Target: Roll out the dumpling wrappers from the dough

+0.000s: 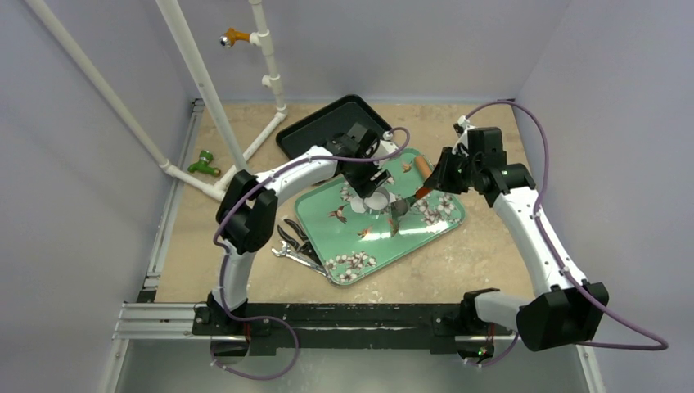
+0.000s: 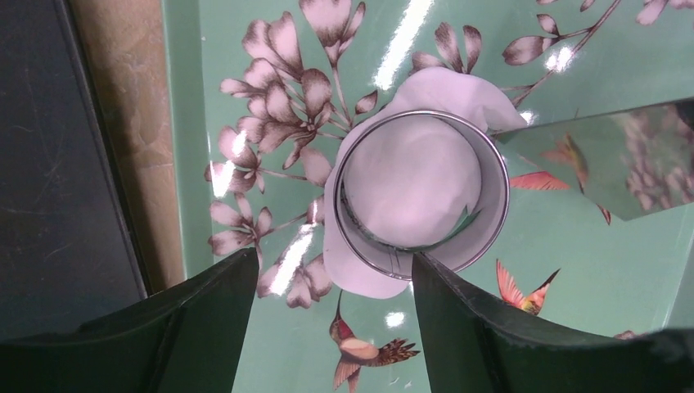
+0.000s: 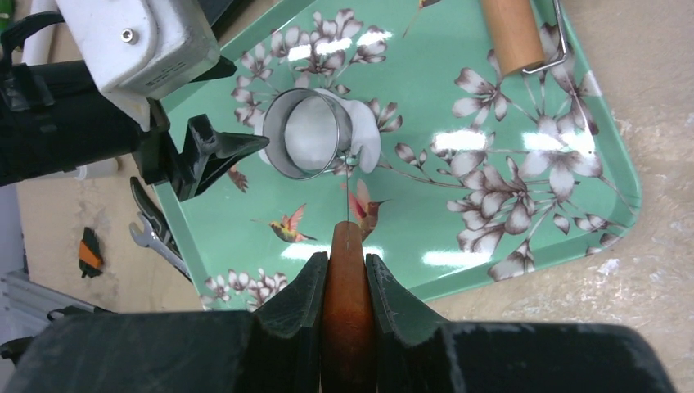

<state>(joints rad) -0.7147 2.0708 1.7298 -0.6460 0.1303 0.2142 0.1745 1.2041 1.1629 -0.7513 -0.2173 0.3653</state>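
Your left gripper (image 2: 331, 258) hovers close by the metal ring cutter (image 2: 493, 184), fingers spread wide and gripping nothing. The cutter stands upright on the dumpling wrapper (image 2: 405, 184), a white dough sheet lying near the middle of the green tray (image 2: 573, 270). The dough fills the ring and spills past it on two sides. Your right gripper (image 3: 346, 258) is clamped tight on a brown wooden handle (image 3: 348, 303), whose wide flat metal blade points at the ring's base. A wooden roller (image 3: 511, 33) lies at the tray's far edge.
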